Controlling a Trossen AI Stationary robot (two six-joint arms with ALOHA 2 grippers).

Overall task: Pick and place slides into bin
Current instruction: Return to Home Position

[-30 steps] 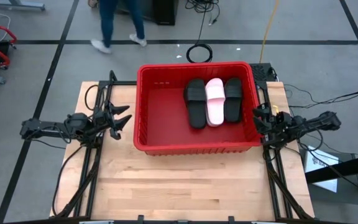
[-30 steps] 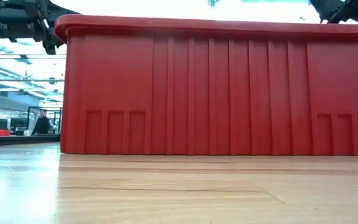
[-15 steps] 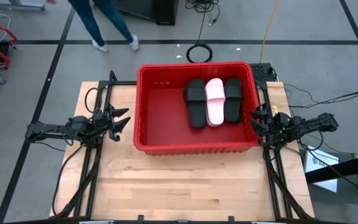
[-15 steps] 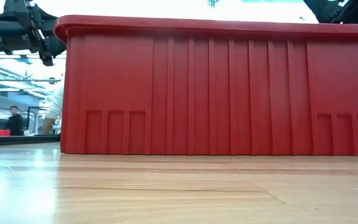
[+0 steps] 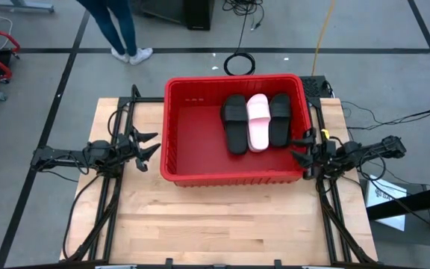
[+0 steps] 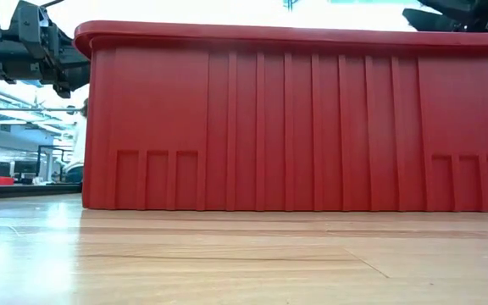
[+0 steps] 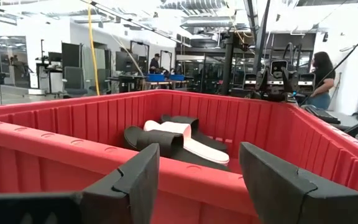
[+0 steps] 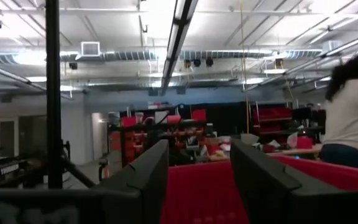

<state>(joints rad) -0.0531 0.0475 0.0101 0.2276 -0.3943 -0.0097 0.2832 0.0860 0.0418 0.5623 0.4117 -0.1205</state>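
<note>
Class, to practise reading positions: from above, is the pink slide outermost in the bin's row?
No, the pink slide lies between two black slides in the bin.

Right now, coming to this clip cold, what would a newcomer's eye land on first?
The bright red bin dominates the far middle of the wooden table. In its right part a black slide, a pink slide and a second black slide lie side by side. The left gripper hangs open beside the bin's left wall, and the right gripper hangs open at its right rim. A person is on the floor beyond.
</note>
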